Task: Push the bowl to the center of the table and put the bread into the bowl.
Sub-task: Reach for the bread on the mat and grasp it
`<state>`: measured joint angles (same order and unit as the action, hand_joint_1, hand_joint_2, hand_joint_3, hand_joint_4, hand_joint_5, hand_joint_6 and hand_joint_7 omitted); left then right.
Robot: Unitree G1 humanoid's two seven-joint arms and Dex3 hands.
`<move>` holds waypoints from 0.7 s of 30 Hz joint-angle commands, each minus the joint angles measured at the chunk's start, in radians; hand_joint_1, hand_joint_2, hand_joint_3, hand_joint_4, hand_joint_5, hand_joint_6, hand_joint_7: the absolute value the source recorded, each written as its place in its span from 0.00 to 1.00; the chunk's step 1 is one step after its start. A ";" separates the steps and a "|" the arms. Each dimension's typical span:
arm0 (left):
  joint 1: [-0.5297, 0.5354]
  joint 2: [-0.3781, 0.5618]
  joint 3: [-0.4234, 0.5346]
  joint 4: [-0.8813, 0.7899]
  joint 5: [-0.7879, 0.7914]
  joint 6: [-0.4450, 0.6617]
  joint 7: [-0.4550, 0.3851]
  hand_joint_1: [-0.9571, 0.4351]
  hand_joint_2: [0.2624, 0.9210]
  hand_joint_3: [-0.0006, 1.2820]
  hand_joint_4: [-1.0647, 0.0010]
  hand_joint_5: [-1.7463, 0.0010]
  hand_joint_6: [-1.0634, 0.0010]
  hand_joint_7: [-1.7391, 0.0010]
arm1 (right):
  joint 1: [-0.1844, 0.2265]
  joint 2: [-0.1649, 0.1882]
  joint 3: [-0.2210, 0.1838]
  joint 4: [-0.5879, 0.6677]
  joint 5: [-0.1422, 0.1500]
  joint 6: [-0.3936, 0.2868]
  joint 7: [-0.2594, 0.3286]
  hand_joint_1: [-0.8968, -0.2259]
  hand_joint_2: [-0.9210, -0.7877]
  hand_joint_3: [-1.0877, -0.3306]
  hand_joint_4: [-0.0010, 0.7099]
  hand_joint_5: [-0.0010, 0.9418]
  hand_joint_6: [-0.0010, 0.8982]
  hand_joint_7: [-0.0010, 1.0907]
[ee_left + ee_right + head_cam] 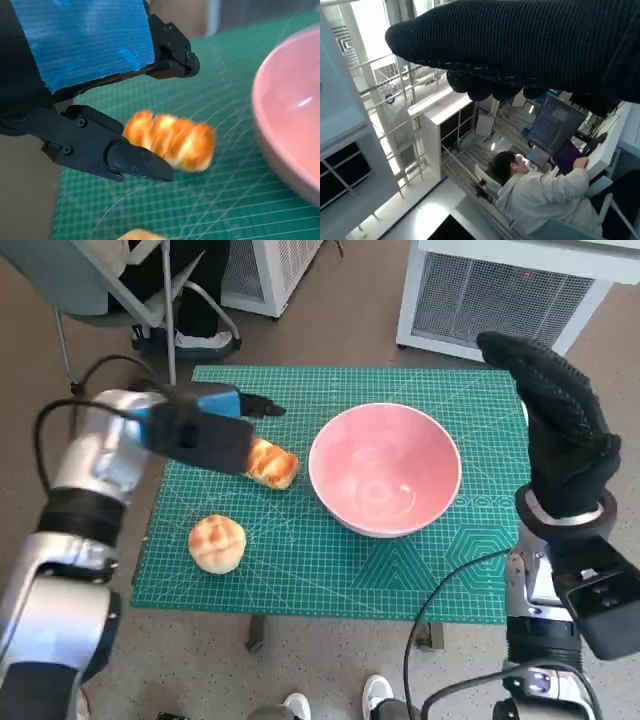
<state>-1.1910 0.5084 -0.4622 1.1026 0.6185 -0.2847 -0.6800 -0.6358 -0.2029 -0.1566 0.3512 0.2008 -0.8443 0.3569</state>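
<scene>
A pink bowl (385, 468) stands near the middle of the green mat (330, 570), a little right of centre; its rim shows in the left wrist view (280, 120). A long golden braided bread (272, 464) (172, 139) lies just left of the bowl. My left hand (205, 430) (107, 95) hovers over that bread with its fingers (125, 157) spread on either side, holding nothing. A round bun (217, 543) lies at the mat's front left. My right hand (560, 415) is raised at the table's right edge, fingers bent forward, empty.
White cabinets (500, 290) stand behind the table, and a chair with a person's legs (190, 300) at the back left. Feet (375, 695) show at the table's front edge. In the right wrist view a person (540, 195) sits at a desk.
</scene>
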 commanded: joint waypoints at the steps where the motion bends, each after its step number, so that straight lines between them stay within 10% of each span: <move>1: -0.044 -0.037 -0.042 0.068 0.043 0.047 0.030 0.47 0.74 0.00 0.83 1.00 0.64 1.00 | 0.030 -0.010 0.000 -0.009 -0.017 0.011 -0.015 0.43 0.00 0.44 0.40 0.00 0.01 0.63; 13: -0.039 -0.102 -0.082 0.149 0.066 0.045 0.091 0.48 0.72 0.00 0.85 1.00 0.64 1.00 | 0.052 -0.007 0.007 -0.043 -0.030 0.021 -0.041 0.44 0.00 0.44 0.40 0.00 0.00 0.64; 18: -0.017 -0.132 -0.108 0.170 0.081 0.049 0.132 0.49 0.73 0.00 0.69 0.97 0.64 1.00 | 0.055 -0.005 0.006 -0.042 -0.040 0.019 -0.054 0.43 0.00 0.43 0.40 0.00 0.00 0.64; 20: -0.005 -0.142 -0.111 0.176 0.082 0.050 0.155 0.53 0.69 0.04 0.86 0.44 0.61 1.00 | 0.057 -0.004 0.007 -0.043 -0.042 0.018 -0.057 0.43 0.00 0.43 0.40 0.00 0.00 0.64; 21: 0.000 -0.146 -0.112 0.179 0.083 0.049 0.165 0.54 0.70 0.03 0.88 0.35 0.60 1.00 | 0.058 -0.004 0.008 -0.045 -0.042 0.018 -0.058 0.43 0.00 0.43 0.40 0.00 0.00 0.64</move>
<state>-1.2061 0.3796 -0.5653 1.2657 0.6925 -0.2355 -0.5472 -0.6044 -0.2062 -0.1525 0.3113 0.1614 -0.8338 0.3079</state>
